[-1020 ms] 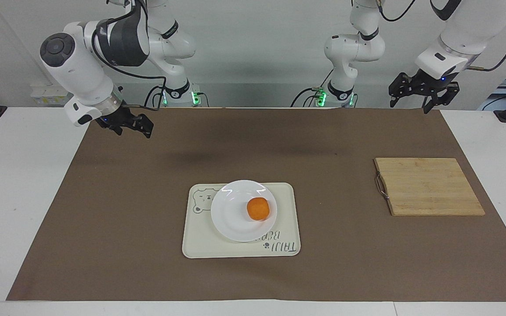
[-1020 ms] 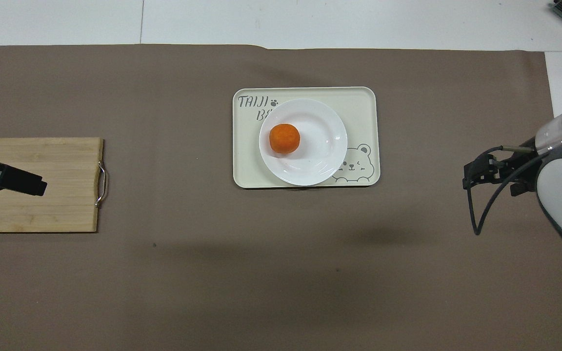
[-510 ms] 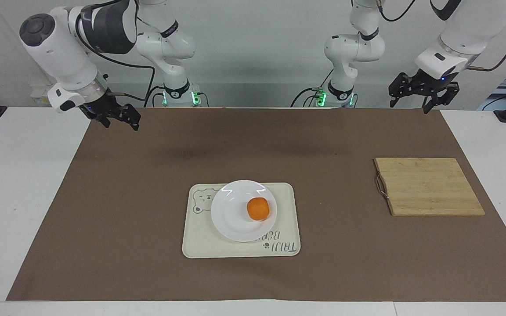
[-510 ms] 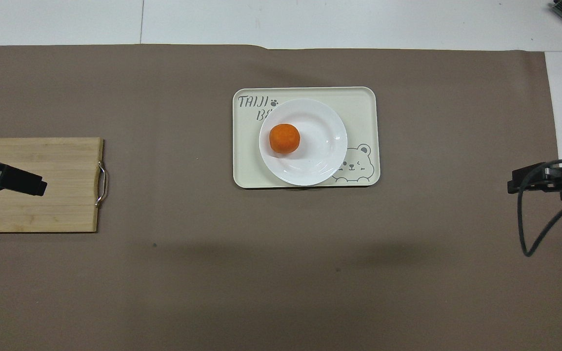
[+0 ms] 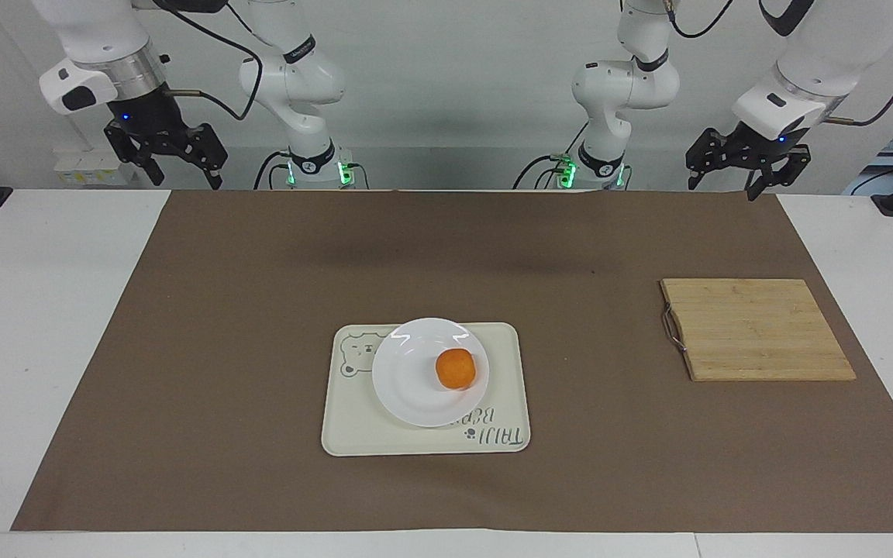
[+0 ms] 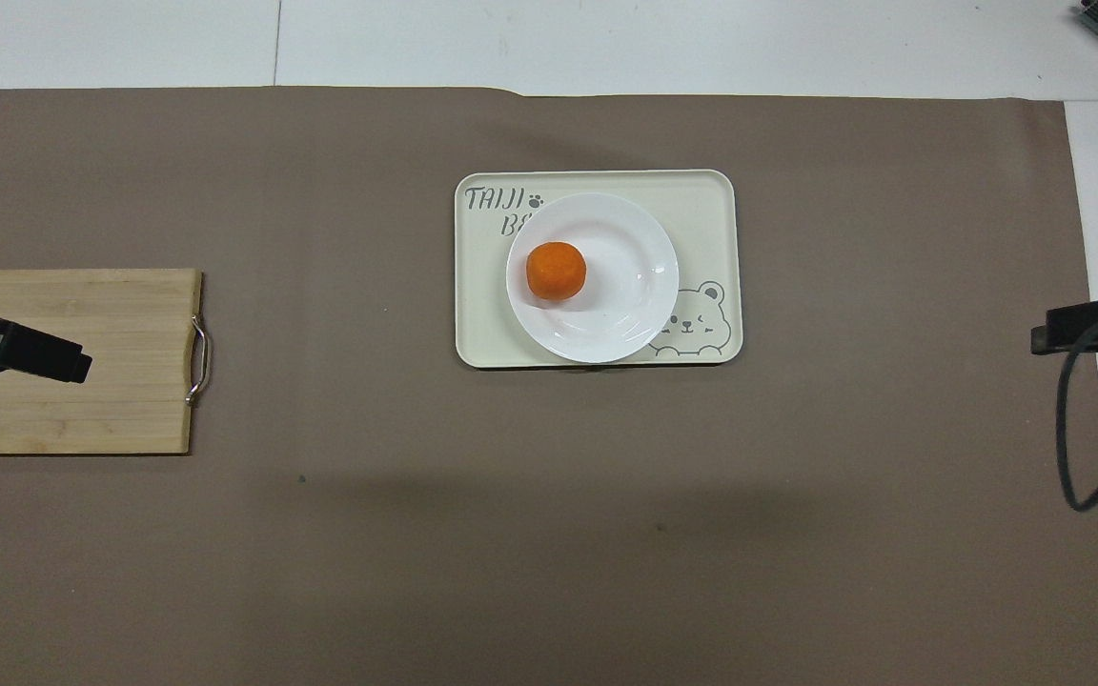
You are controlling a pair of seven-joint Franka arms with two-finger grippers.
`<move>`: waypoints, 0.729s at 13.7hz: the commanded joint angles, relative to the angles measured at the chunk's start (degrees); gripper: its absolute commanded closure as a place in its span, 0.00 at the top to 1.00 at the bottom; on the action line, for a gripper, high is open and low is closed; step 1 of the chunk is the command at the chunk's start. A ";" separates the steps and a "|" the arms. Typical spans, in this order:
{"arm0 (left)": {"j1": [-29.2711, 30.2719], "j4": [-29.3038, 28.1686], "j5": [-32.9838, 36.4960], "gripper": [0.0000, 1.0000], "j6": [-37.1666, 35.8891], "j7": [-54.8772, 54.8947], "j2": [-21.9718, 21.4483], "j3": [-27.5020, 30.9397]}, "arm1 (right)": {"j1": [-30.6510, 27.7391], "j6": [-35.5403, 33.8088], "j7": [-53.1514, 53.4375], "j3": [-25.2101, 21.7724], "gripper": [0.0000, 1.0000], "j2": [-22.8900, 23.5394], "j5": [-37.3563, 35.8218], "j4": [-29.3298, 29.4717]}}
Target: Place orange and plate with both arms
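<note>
With the small round orange fruit (image 5: 456,368) resting at about three o'clock on the glossy white plate (image 5: 415,387), itself on the cream bear-printed tray (image 5: 353,430), placing looks finished; left gripper (image 5: 735,180) and right gripper (image 5: 177,172) hang spread apart, empty.

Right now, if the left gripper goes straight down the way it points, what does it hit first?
Probably the cutting board. The left gripper hangs open, pointing down; the overhead view puts it over the board's end toward the left arm. Depth is uncertain, so it could meet the brown mat beside the board instead.
</note>
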 commanded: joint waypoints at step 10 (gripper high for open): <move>0.00 0.27 -0.41 1.00 0.14 -0.29 -0.17 0.09 | -0.08 1.59 -5.06 0.57 1.00 -1.45 -3.22 -1.92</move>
